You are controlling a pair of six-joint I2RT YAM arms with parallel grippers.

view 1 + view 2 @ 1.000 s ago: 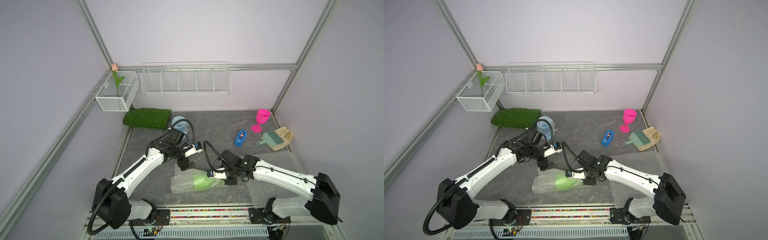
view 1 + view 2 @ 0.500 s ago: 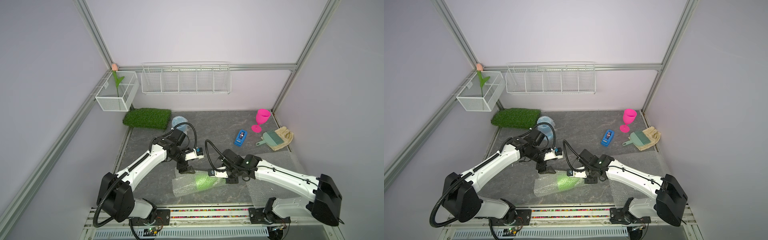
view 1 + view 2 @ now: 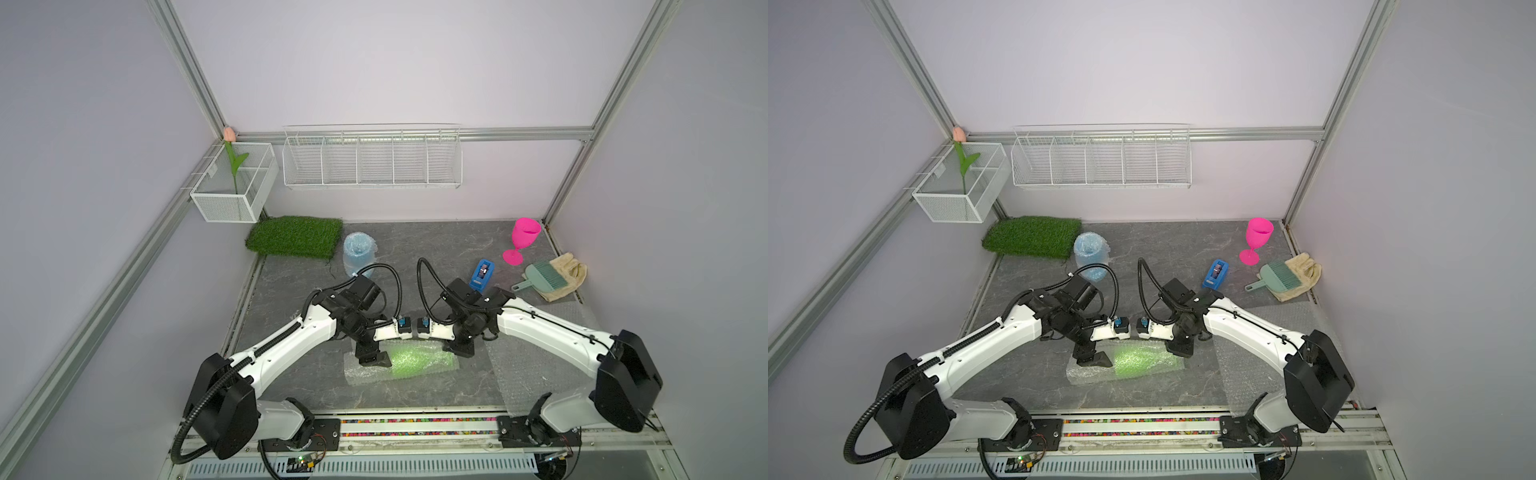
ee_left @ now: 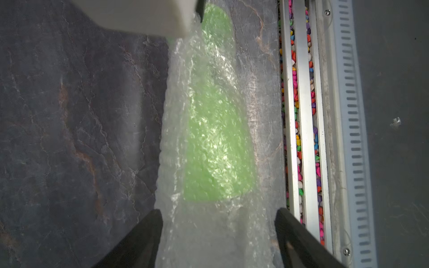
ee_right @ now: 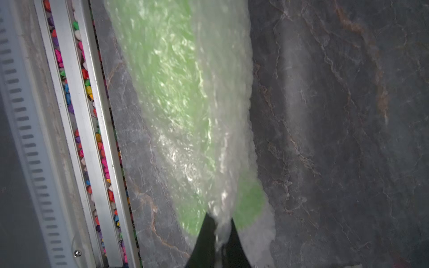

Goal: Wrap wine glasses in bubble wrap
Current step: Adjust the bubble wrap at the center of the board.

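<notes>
The lime green wine glass (image 3: 415, 360) (image 3: 1142, 360) lies on its side near the table's front, rolled in bubble wrap (image 3: 360, 374) (image 4: 176, 116). My left gripper (image 3: 374, 359) (image 3: 1094, 359) (image 4: 218, 211) stands open, its fingers on either side of the roll's left end. My right gripper (image 3: 461, 351) (image 3: 1179, 351) (image 5: 219, 218) is shut on a fold of the wrap at the roll's right end, over the green foot (image 5: 249, 204). At the back a blue wine glass (image 3: 358, 253) stands wrapped. The pink wine glass (image 3: 524, 239) stands bare at the back right.
A spare bubble wrap sheet (image 3: 528, 361) lies under the right arm. A blue tape dispenser (image 3: 482, 274), a green brush (image 3: 544, 278) and a beige glove (image 3: 571, 272) lie at the back right. A grass mat (image 3: 295, 237) lies at the back left. The front rail (image 3: 415, 424) runs close to the roll.
My left gripper has come forward and down from behind the roll to its left end, its jaws a little narrower. The right gripper has held its grip on the wrap.
</notes>
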